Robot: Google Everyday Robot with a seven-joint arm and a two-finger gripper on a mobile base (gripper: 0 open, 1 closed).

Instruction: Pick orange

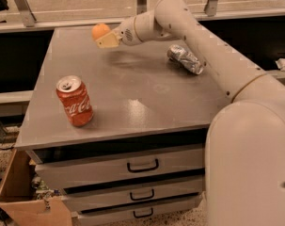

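Hand (pixel 106 37): at the far left corner of the tabletop (pixel 146 88), at the end of the arm (pixel 198 41) that reaches in from the lower right. It is closed on the orange, pinched right at the tip.
Orange (pixel 100 30): in the hand, sticking out past the tip toward the back-left. It looks to be just off the surface, level with the tabletop's far edge.
Grip depth: shallow by the look of it; most of the fruit shows outside the hand.
Coca-Cola can (pixel 75 101): upright near the front left of the tabletop, well apart from the hand, not the target.
Crushed silver can (pixel 185 59): lying on its side right of centre, just beside or under the arm; contact unclear.
Below: three drawers (pixel 142 166) under the tabletop, cardboard box (pixel 19 206) on the floor at lower left.
Stage: grasp made, lift under way, judged from the pose.
Risk 1: round smooth fruit held at the tip could squirt out, caused by a fast lift or swing.
Risk 2: a drop here lands near the back-left edge, so the orange could roll off the tabletop.
Risk 3: the arm pulling back could sweep the crushed silver can, since it sits so close to the arm.
Need: slow, straight lift, with the grip kept firm.
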